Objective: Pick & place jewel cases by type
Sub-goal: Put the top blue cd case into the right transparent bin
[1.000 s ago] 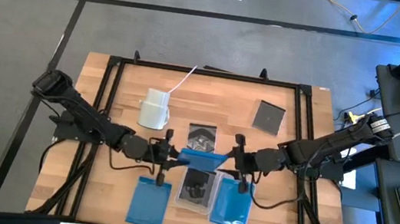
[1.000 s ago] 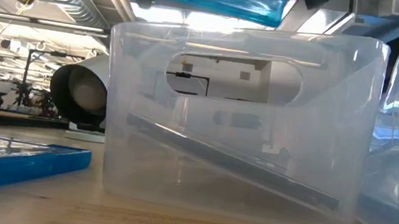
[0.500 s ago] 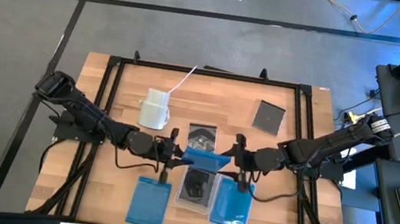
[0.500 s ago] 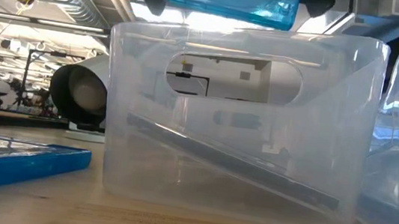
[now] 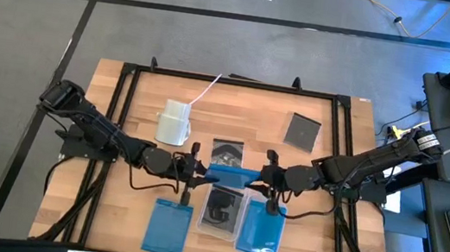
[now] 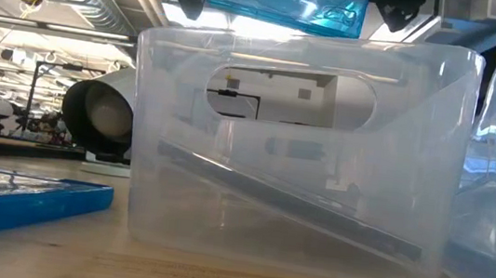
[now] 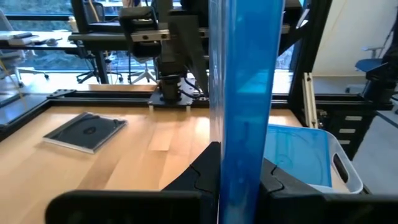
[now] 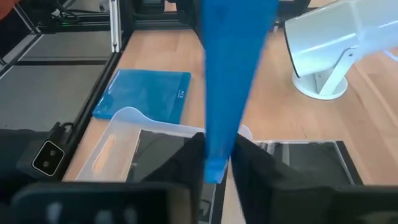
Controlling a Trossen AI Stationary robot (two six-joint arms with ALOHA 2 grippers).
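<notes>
A translucent blue jewel case (image 5: 232,174) hangs in the air between my two grippers, above the middle clear tray (image 6: 292,163). My left gripper (image 5: 199,169) is shut on its left end and my right gripper (image 5: 260,177) is shut on its right end. A dark jewel case (image 5: 222,210) leans inside the middle tray. Another blue case (image 5: 262,231) lies in the right tray, and a third blue one (image 5: 168,227) lies flat on the table at the near left. Dark cases lie flat at the middle (image 5: 227,152) and far right (image 5: 303,131). My left gripper pinches the blue case's left end (image 7: 242,155) between its two fingers (image 7: 205,171), one on each flat face. The fingers come level from the table's left. The case stands on edge, lifted clear. My right gripper pinches the case's right end (image 8: 217,149) between its two fingers (image 8: 249,163), one on each face. It comes from the table's right, slanting a little downward. The case hangs clear above the tray.
A white lamp (image 5: 175,123) with a cord stands at the far left of the middle. A black frame (image 5: 125,87) runs around the work area. Bare wood lies between the lamp and the far-right dark case.
My right gripper has rolled and shut on the blue case's right end. The case, which showed a broad face from above, now shows mostly its edge. It stays in the air over the middle tray.
</notes>
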